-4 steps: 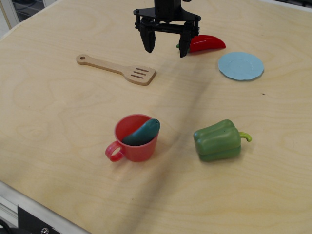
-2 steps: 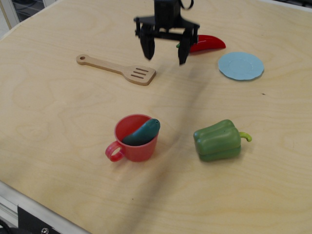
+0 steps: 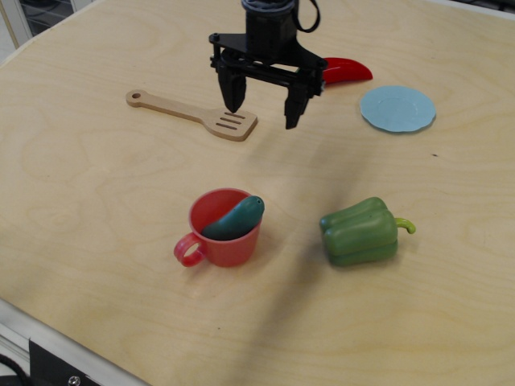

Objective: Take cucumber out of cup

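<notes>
A small red-pink cup (image 3: 229, 241) with a loop handle on its left stands on the wooden table, front centre. A dark teal-green cucumber (image 3: 235, 219) lies slanted inside it, one end resting over the right rim. My black gripper (image 3: 262, 112) hangs open and empty above the table, well behind the cup and a little to its right, fingers pointing down.
A wooden spatula (image 3: 193, 114) lies left of the gripper, its slotted blade close to the left finger. A red chili pepper (image 3: 348, 70) lies behind the gripper. A light blue plate (image 3: 397, 108) sits at back right. A green bell pepper (image 3: 360, 232) sits right of the cup.
The gripper has moved toward the front and slightly left, closer to the cup, and has stayed open. Nothing else has moved.
</notes>
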Tool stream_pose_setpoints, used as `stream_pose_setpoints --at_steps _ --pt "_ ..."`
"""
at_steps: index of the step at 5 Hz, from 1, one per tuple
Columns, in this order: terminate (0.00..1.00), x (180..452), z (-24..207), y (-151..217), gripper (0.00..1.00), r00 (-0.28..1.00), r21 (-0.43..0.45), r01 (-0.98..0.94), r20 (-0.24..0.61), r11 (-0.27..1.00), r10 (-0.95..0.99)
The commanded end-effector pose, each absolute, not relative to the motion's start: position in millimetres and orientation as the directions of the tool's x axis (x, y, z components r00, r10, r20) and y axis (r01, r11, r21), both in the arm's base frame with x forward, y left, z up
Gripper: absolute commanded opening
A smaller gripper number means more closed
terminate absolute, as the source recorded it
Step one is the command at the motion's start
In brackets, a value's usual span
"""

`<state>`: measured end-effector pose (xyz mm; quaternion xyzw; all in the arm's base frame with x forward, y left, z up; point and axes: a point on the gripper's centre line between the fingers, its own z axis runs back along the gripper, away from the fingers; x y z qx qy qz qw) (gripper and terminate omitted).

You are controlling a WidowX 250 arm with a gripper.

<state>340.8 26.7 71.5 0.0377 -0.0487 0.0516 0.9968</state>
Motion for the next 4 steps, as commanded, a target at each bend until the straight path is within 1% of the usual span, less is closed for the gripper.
stream_pose_setpoints --at_steps 1,2,3,4 --pt "0.00 290 91 3 1.00 0.991 0.118 0.030 0.129 0.993 -0.046" --pt "0.00 271 89 -5 1.00 0.990 0.103 0.068 0.119 0.992 -0.081" --pt "0.00 252 88 -7 1.00 0.994 0.091 0.041 0.093 0.995 -0.049" --pt "0.00 240 84 -9 1.00 0.997 0.089 0.031 0.070 0.996 -0.038"
